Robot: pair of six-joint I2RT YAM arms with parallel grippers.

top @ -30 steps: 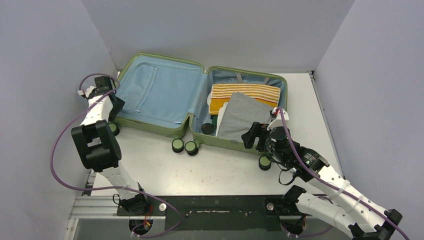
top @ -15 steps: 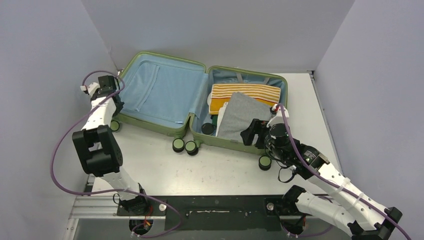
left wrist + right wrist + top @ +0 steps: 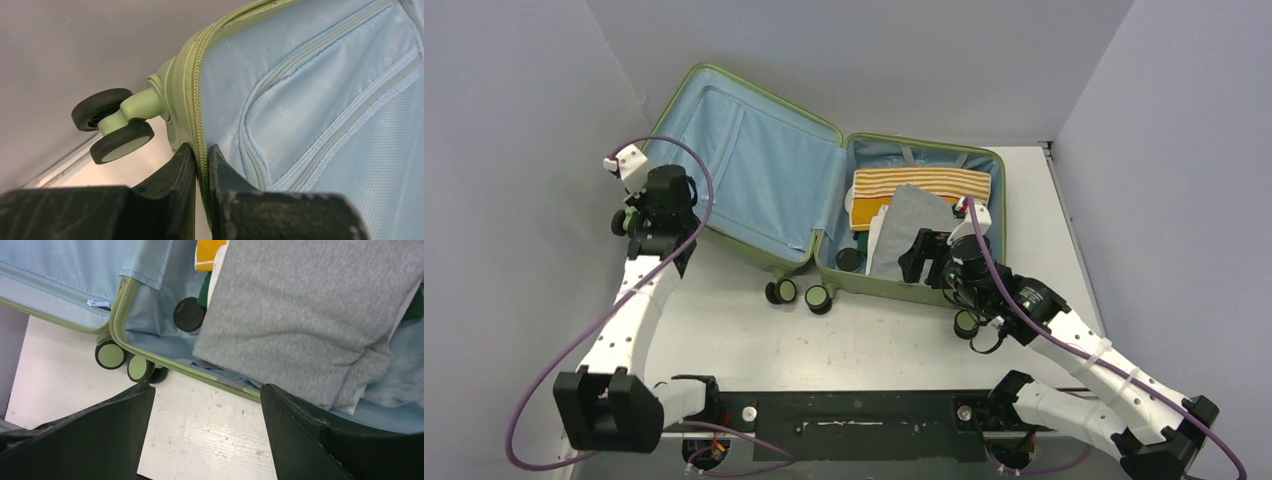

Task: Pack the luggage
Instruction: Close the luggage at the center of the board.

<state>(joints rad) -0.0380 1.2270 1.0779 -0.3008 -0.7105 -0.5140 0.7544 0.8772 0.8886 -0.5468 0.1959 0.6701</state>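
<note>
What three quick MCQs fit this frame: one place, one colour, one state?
1. Where in the luggage is the grey garment?
A. left half
B. right half
C. nowhere; it lies outside

2. What colour is the lining?
A. light blue
B. red
C. black

3. The left gripper is
A. open, clear of the luggage
B. shut on the garment
C. shut on the luggage rim

Answers:
1 B: the top view shows it in the right half, overlapping the striped towel.
2 A: both halves show light blue fabric.
3 C: the left wrist view shows the fingers pinching the green zipped rim.
</note>
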